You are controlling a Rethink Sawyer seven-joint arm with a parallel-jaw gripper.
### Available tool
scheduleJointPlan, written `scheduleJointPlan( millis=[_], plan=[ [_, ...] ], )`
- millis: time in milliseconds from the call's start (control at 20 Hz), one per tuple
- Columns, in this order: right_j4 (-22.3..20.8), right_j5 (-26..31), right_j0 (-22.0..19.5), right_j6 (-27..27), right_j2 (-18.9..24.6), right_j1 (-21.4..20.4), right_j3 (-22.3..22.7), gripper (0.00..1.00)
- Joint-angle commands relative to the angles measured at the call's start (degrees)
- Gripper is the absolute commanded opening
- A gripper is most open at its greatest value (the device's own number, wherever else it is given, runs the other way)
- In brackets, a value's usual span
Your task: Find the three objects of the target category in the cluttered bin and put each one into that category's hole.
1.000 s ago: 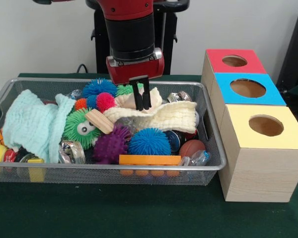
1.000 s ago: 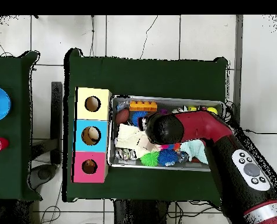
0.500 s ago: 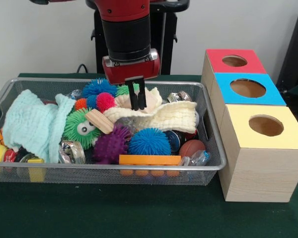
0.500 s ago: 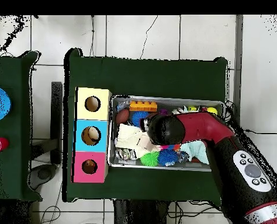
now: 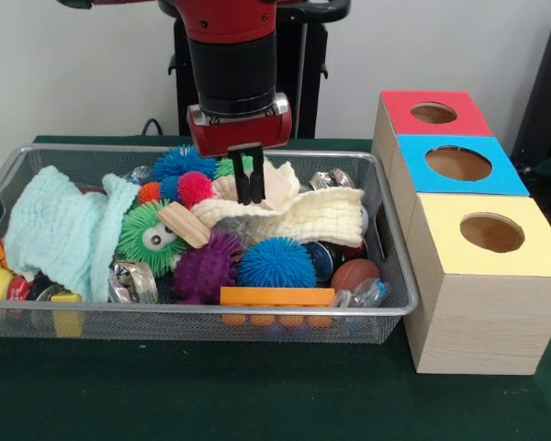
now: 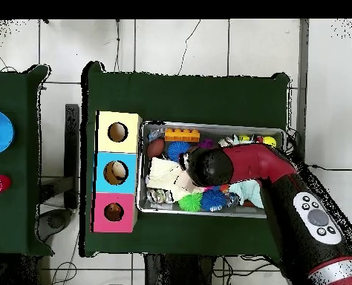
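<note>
Bin (image 5: 386,308) clutter half-hides cream cloth (image 5: 294,216); tool (image 5: 249,197) fingers pressed together, possibly touching it.

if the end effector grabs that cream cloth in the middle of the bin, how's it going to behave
The cream cloth lies draped and folded over the toys, so it will probably hang limp and sag rather than lift flat. It looks thin and likely light. Since it covers neighbouring things in the wire bin, lifting it may drag or tip some along.
</note>
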Motion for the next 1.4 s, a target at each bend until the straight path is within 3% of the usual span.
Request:
scheduleJointPlan(
  millis=[50, 200, 350, 500, 800, 1000, 1200, 1400],
  plan=[
    [-2.88, -5.55, 1.67, 5.71, -4.62, -0.21, 4.36, 0.0],
    [-2.86, -13.45, -0.38, 6.22, -2.71, -5.44, 11.18, 0.0],
    [2.92, -9.9, -4.98, 1.24, 2.99, -8.51, 14.3, 0.0],
    [5.78, -5.3, -10.28, -6.03, 7.5, -7.81, 14.51, 0.0],
    [4.58, -1.58, -17.47, -13.16, 10.65, -5.42, 12.98, 0.0],
    [4.13, -2.63, -15.47, -7.98, 11.19, -6.15, 14.41, 0.0],
    [2.89, -9.72, -13.13, -0.82, 10.54, -8.97, 18.36, 0.0],
    [4.89, -14.42, -14.23, 3.65, 11.62, -16.04, 25.59, 0.0]
  ],
)
